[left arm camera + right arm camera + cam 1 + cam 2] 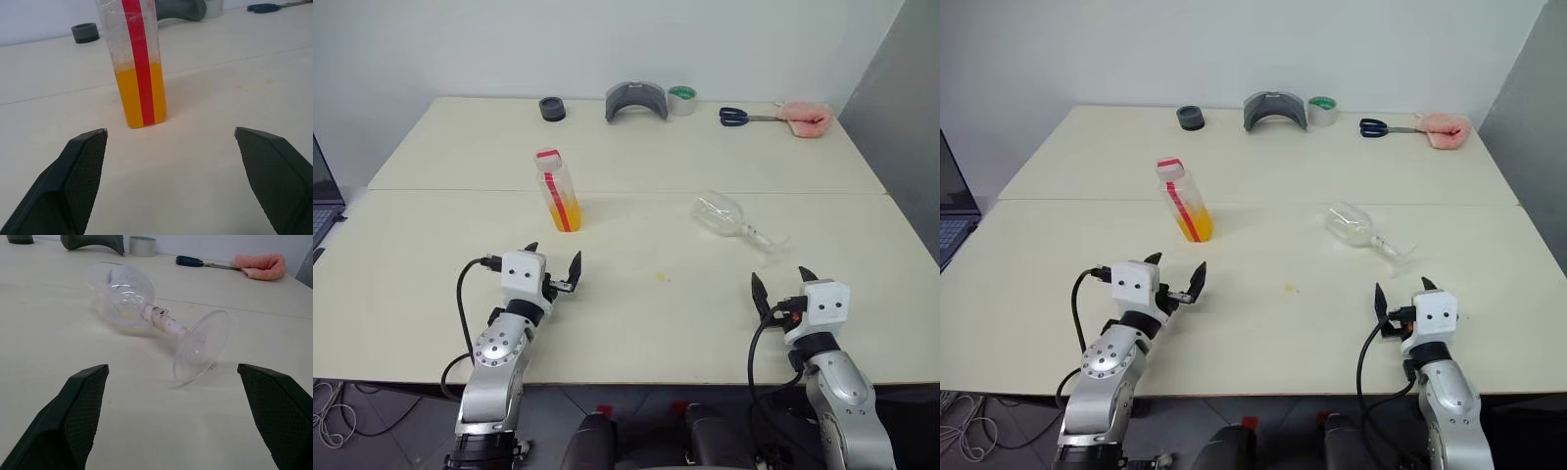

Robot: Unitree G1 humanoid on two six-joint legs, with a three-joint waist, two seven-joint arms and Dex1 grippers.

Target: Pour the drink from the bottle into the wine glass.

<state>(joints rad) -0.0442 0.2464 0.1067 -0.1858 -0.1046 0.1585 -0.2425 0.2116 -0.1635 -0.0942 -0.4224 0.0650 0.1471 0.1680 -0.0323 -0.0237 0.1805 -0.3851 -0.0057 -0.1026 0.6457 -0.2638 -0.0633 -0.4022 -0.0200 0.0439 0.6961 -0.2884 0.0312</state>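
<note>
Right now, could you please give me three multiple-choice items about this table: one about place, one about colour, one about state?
1. The small clear plastic bottle stands ahead of which gripper?
A left B right
2. The stripe on its label is
A blue B red C green
3. The clear stemmed wine glass is
A upright B lying on its side C held

Answers: 1 A, it stands beyond the left gripper. 2 B, the stripe over the translucent orange drink is red. 3 B, bowl and foot both rest on the cream table.

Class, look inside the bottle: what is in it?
The bottle holds orange-yellow drink in its lower part; above that it looks empty. The red label stripe hides a narrow strip of its contents.
</note>
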